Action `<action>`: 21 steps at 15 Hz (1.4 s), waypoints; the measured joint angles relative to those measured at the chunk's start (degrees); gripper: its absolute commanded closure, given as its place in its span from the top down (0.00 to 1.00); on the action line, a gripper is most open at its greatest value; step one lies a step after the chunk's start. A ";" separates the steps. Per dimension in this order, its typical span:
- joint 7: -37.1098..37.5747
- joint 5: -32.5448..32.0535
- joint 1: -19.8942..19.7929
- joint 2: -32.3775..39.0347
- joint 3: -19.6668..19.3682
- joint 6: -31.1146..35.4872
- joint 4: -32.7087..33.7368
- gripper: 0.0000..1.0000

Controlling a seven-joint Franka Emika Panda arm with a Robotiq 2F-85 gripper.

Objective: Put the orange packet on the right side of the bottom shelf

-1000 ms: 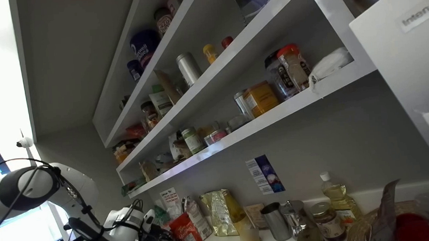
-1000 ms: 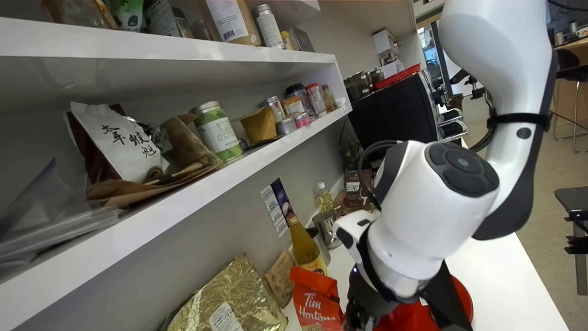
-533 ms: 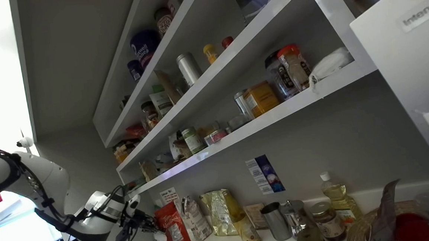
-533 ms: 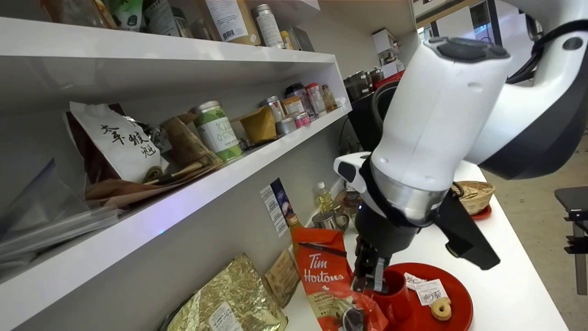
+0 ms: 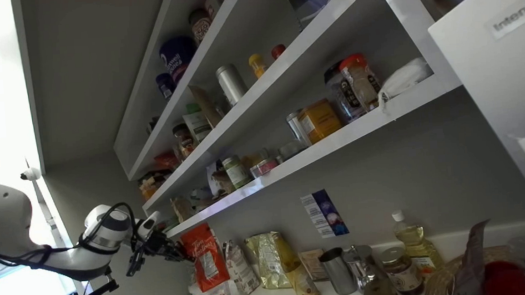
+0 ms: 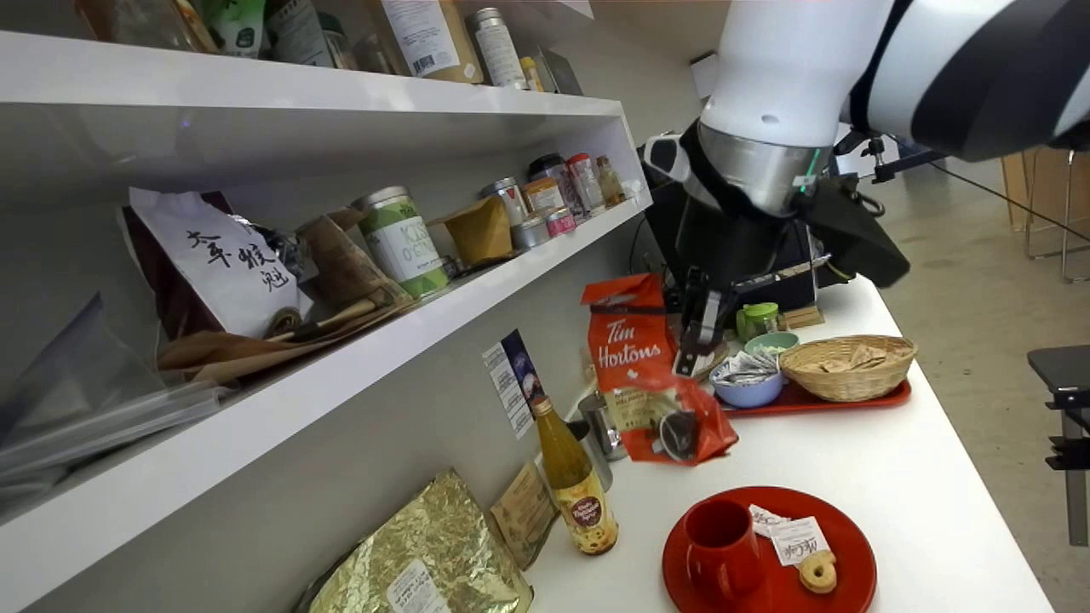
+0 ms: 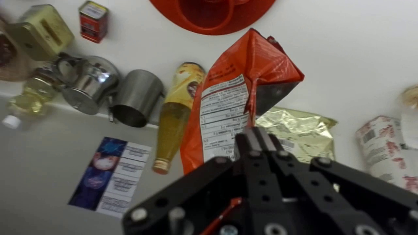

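My gripper (image 7: 259,132) is shut on the side edge of the orange packet (image 7: 225,88) in the wrist view. In an exterior view the packet (image 6: 630,340) hangs nearly upright in the air above the counter, beside the gripper (image 6: 691,349) and lower than the bottom shelf (image 6: 477,308). In an exterior view the packet (image 5: 205,256) is under the far left end of the bottom shelf (image 5: 357,132), with the gripper (image 5: 188,256) at its left. The shelf's end holds a red-lidded jar (image 5: 361,82), a yellow box (image 5: 320,120) and a white cloth bundle (image 5: 404,77).
The shelf above (image 6: 341,85) limits height over the bottom shelf. A bottle (image 6: 579,494), a gold bag (image 6: 434,545), a red plate (image 6: 834,587) with a red cup (image 6: 724,545), and a wicker basket (image 6: 851,366) stand on the counter (image 6: 937,494). A green-labelled jar (image 6: 402,243) stands on the bottom shelf.
The gripper has lifted the packet off the counter level, moving it up and, in an exterior view, to the left. The bottle and the red plate are now uncovered.
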 measured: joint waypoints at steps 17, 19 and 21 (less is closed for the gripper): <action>-56.82 22.97 -5.66 -26.74 -32.03 -21.83 -6.80 0.00; -63.47 24.63 -8.20 -26.30 -32.48 -25.99 -4.20 0.00; -67.23 25.09 -11.14 -25.36 -31.93 -27.59 -1.59 0.00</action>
